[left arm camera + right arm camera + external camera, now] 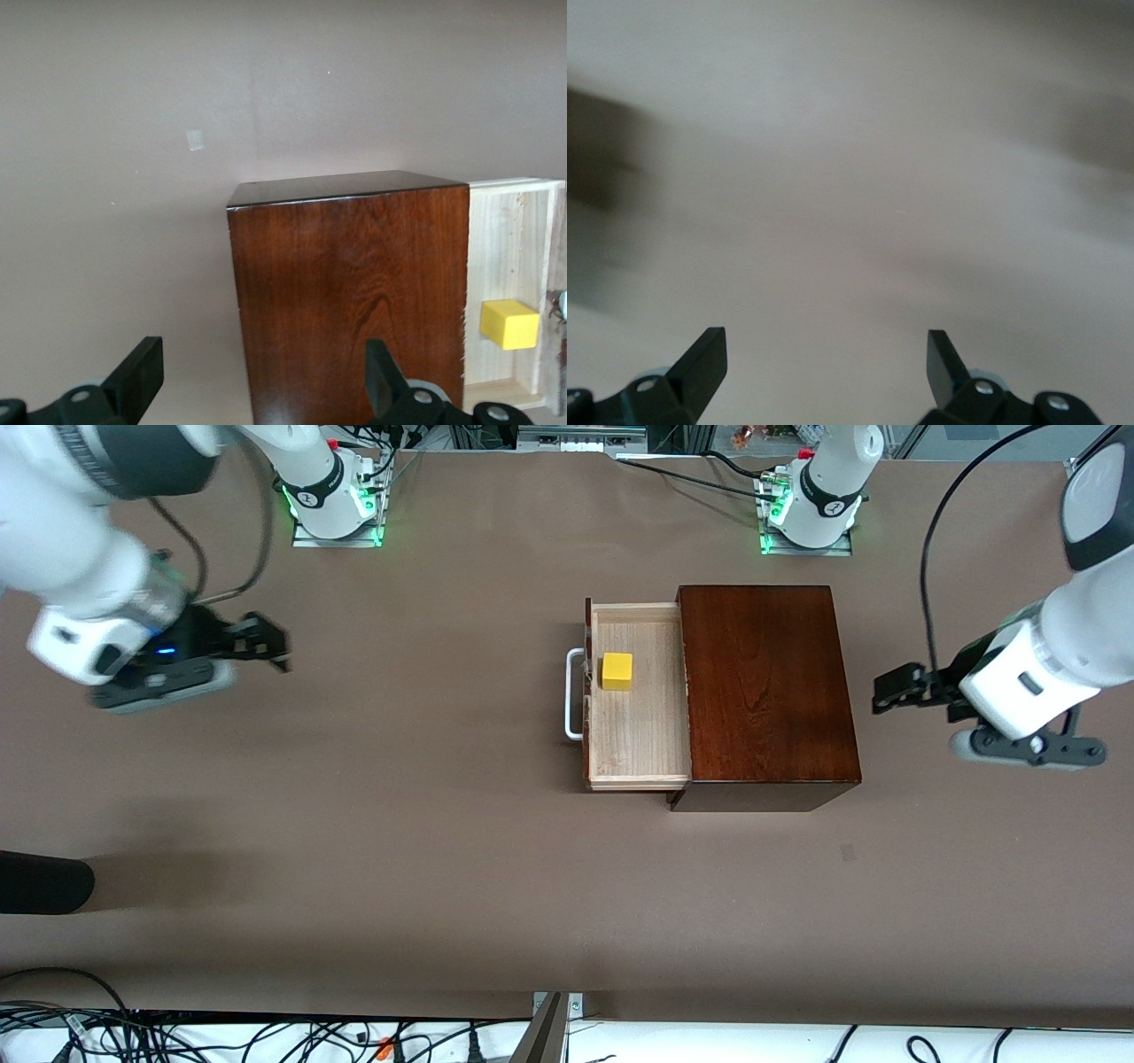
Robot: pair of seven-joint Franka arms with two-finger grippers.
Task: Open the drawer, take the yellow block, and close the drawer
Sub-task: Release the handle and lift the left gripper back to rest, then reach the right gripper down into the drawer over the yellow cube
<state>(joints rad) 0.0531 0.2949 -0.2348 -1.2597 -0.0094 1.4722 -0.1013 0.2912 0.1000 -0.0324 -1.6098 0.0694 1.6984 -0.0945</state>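
Note:
The drawer (638, 726) stands pulled out of the glossy dark-wood box (762, 691) toward the right arm's end of the table, its white bar handle (574, 695) leading. The yellow block (617, 670) lies in the pale tray, close to the drawer front. My left gripper (886, 691) hovers open and empty beside the box's closed end. In the left wrist view my left gripper (263, 354) faces the box (354, 283), with the drawer (509, 239) and the yellow block (509, 323) past it. My right gripper (276, 645) hangs open and empty over bare table at the right arm's end. In the right wrist view my right gripper (826, 350) has only blurred table under it.
The brown table (399, 797) spreads wide around the box. A black object (40, 881) juts in at the table's edge on the right arm's end, nearer the front camera. Cables (266, 1036) run along the front edge. Both arm bases (332, 500) stand at the table's back edge.

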